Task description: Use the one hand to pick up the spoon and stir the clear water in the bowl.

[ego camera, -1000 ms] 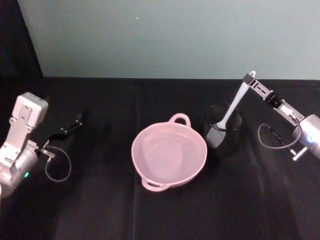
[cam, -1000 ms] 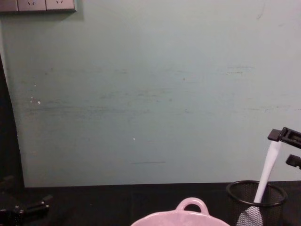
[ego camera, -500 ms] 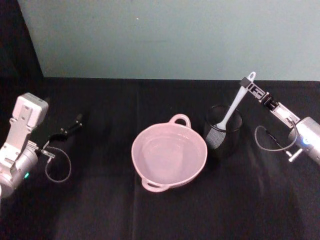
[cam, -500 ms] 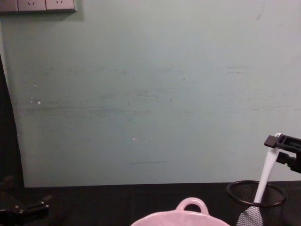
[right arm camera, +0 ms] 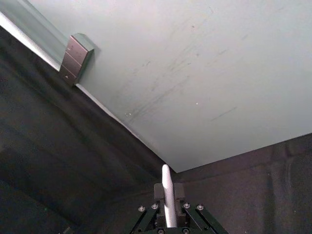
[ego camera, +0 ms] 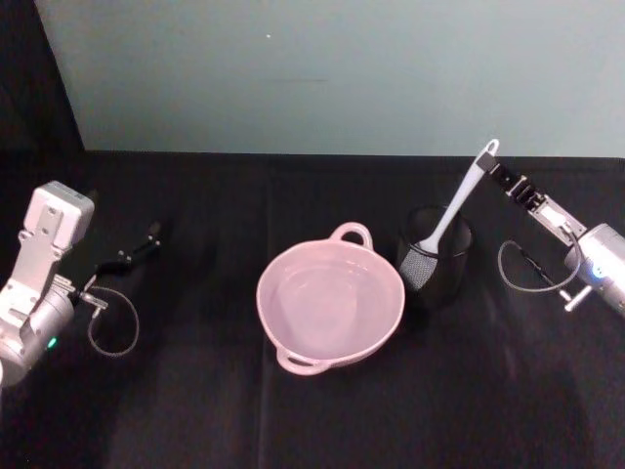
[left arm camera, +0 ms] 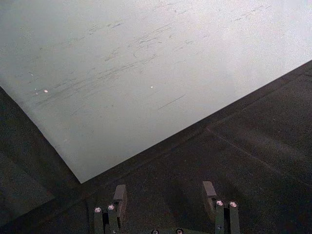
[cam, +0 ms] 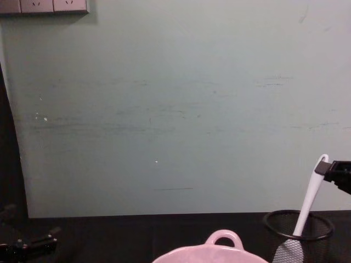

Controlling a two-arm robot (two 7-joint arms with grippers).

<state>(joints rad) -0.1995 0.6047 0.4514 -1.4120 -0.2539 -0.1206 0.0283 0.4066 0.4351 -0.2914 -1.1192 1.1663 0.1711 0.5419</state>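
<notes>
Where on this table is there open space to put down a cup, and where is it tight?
Bare cloth lies between the left gripper and the bowl, and along the near edge. Crowded: bowl, mesh cup, spoon, right gripper.

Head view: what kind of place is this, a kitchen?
Probably a robot test room, not a kitchen: a table draped in black cloth, a bare pale green wall with sockets, the right hand gripping a spoon standing in a mesh cup by the bowl, the left hand parked aside.
</notes>
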